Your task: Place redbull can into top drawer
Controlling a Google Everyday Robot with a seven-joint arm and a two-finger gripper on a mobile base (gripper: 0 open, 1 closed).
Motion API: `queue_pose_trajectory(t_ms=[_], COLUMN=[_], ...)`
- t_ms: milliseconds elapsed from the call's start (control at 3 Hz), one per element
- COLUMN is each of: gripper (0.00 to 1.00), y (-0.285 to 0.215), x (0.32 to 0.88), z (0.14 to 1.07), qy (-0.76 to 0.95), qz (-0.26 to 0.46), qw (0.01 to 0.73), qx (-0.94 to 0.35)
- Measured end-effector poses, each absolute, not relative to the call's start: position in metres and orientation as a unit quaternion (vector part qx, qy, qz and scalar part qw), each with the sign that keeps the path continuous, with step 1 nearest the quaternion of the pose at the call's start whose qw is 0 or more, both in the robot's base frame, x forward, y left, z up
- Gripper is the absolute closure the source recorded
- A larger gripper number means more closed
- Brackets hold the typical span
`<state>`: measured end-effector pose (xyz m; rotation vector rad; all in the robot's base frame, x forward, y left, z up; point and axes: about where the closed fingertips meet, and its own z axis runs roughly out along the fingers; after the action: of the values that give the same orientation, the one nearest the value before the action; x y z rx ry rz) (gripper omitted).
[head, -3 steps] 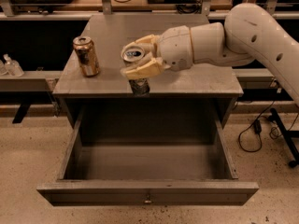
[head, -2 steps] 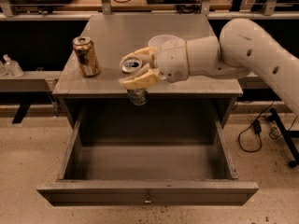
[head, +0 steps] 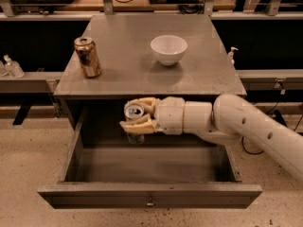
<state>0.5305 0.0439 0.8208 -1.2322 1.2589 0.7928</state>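
One arm [head: 246,126]: extends from the right, level over the open top drawer [head: 94,200]
Gripper [head: 126,114]: closed around the upright redbull can [head: 135,110]
Hidden: can's body, mostly behind the fingers [head: 139,126]

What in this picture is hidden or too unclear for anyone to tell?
The redbull can: the gripper, closed on it over the open top drawer, covers most of its side; only its top and lower end show.
Whether the can touches the drawer floor: unclear from this angle.
The robot arm: cut off by the right edge.
The brown can: label too blurred to read.
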Motion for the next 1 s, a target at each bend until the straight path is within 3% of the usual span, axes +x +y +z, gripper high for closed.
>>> queue_pose_trajectory(t_ms=[1000], gripper=[1.00], y=[0.036], x=[0.532], z=[0.747], qy=[0.546], qz=[0.342], qw=[0.555], qx=[-0.526])
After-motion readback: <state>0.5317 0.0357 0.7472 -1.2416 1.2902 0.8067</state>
